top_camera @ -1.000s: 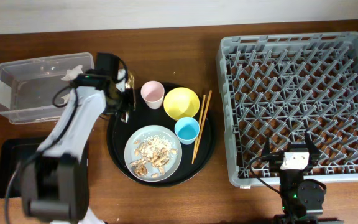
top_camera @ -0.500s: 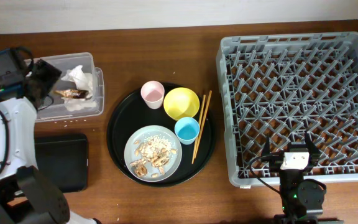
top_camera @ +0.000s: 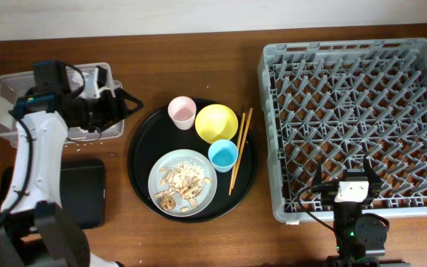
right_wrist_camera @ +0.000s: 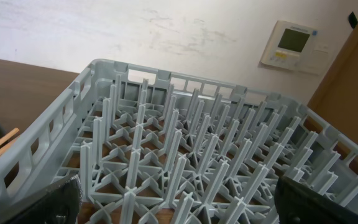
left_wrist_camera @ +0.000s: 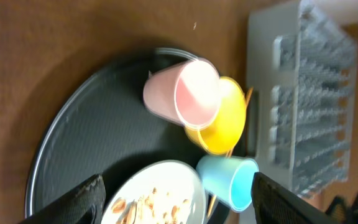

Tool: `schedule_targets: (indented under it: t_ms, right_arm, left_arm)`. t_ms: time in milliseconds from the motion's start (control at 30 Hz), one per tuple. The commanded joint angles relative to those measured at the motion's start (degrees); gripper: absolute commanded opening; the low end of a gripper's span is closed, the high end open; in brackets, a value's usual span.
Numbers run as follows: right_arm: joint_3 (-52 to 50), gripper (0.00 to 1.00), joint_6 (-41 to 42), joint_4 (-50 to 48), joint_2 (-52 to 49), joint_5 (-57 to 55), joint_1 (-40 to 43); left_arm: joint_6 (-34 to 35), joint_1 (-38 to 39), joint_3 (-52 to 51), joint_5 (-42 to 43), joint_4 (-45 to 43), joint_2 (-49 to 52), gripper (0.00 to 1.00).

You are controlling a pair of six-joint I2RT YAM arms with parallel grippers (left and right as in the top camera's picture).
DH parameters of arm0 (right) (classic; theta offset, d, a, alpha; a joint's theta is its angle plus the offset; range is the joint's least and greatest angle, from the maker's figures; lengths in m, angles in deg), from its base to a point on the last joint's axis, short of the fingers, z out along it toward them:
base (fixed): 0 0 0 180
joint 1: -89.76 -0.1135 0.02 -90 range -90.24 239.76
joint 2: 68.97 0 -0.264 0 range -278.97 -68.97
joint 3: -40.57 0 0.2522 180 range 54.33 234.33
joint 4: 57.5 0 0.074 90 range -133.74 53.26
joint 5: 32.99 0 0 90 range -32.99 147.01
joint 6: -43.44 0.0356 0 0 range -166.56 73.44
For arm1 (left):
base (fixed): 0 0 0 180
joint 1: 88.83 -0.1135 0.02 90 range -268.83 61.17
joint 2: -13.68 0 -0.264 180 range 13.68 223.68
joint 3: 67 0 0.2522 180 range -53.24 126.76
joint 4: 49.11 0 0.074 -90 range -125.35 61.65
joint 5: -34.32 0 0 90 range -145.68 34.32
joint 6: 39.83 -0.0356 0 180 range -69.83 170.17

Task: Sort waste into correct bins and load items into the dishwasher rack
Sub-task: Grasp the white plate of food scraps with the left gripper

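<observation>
My left gripper (top_camera: 124, 104) hangs open and empty over the right end of the clear box (top_camera: 13, 104), pointing at the round black tray (top_camera: 136, 167). A bit of white napkin (top_camera: 95, 80) shows in the box beside the arm. On the tray are the pink cup (top_camera: 181, 111), yellow bowl (top_camera: 216, 122), light-blue cup (top_camera: 222, 154), chopsticks (top_camera: 239, 148) and the plate (top_camera: 199, 194) with food scraps (top_camera: 180, 185). The left wrist view shows the pink cup (left_wrist_camera: 188, 93) ahead of the open left gripper (left_wrist_camera: 179, 202). My right gripper (right_wrist_camera: 191, 208) is open at the dishwasher rack (top_camera: 354, 126) near edge.
A shallow black rectangular tray (top_camera: 80, 193) lies at the front left, below the clear box. The rack (right_wrist_camera: 185, 143) fills the table's right side. Bare wood separates the round tray from the rack.
My left gripper went from the round tray's left edge out over the clear box, opened there, and has swung back right toward the tray. The right arm has not moved.
</observation>
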Motion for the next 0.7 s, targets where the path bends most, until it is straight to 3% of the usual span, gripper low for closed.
schedule_targets:
  t_ms: [0, 100, 167, 200, 233, 267, 333, 467, 667]
  right_arm:
    - [-0.4, 0.99, 0.0, 0.2, 0.4, -0.9, -0.2]
    - [-0.4, 0.99, 0.0, 0.2, 0.4, -0.9, -0.2]
    - [-0.4, 0.99, 0.0, 0.2, 0.4, -0.9, -0.2]
    - [-0.4, 0.99, 0.0, 0.2, 0.4, -0.9, -0.2]
    - [-0.4, 0.99, 0.0, 0.2, 0.4, -0.9, -0.2]
    - [-0.4, 0.99, 0.0, 0.2, 0.4, -0.9, -0.2]
    - [-0.4, 0.99, 0.0, 0.2, 0.4, -0.9, -0.2]
    - [-0.4, 0.99, 0.0, 0.2, 0.4, -0.9, -0.2]
    - [-0.4, 0.99, 0.0, 0.2, 0.4, -0.9, -0.2]
  left_arm:
    - [-2.5, 5.8, 0.2, -10.8, 5.7, -8.0, 0.75]
    - [-2.5, 16.3, -1.4, -14.0, 16.3, -8.9, 0.75]
    - [-2.2, 23.7, -5.6, -14.5, 17.9, -8.9, 0.75]
    - [-0.6, 27.8, -8.5, -14.6, 17.3, -8.9, 0.71]
    - [1.0, 32.7, -12.0, -14.6, 15.3, -8.9, 0.56]
    - [4.9, 36.7, -15.0, -16.2, 12.7, -8.9, 0.49]
    - [22.4, 50.7, -23.0, -30.3, 5.5, -8.9, 0.48]
    - [29.4, 59.1, -24.9, -40.5, -0.5, -8.8, 0.48]
    - [29.5, 62.8, -24.9, -51.2, -4.6, -8.2, 0.47]
